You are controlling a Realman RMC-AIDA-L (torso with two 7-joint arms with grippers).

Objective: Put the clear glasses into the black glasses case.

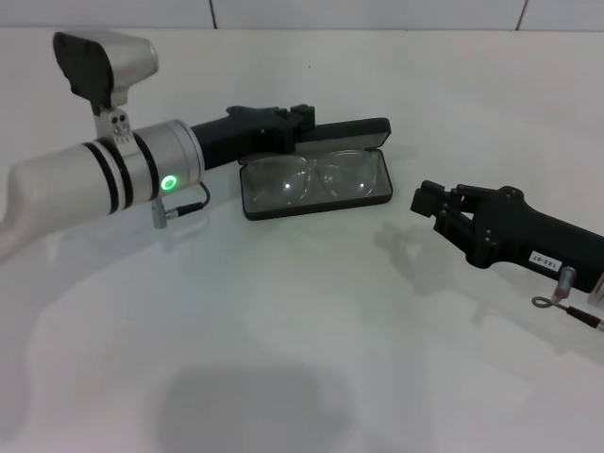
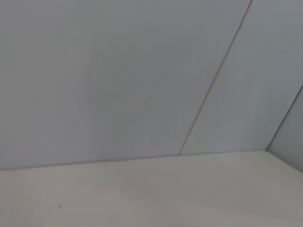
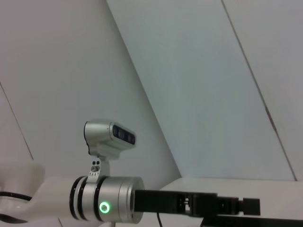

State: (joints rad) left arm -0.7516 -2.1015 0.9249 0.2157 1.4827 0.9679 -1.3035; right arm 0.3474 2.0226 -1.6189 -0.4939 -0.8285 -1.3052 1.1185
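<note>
The silver-and-black left arm fills the left of the head view, its left gripper point(image 1: 304, 124) at the slim black hinged glasses case point(image 1: 363, 129), fingers' state untellable, while the transparent plastic clear glasses point(image 1: 314, 179) already lie inside and the right gripper point(image 1: 427, 200), seemingly closed and empty, waits lower right.

The clear glasses point(image 1: 316, 179) lay inside the open black glasses case point(image 1: 316, 193), which sat on the table point(image 1: 302, 359) with its lid behind them. The left gripper point(image 1: 302, 125) was at the case's back left corner; the right gripper point(image 1: 427, 203) was right of the case, apart from it.
</note>
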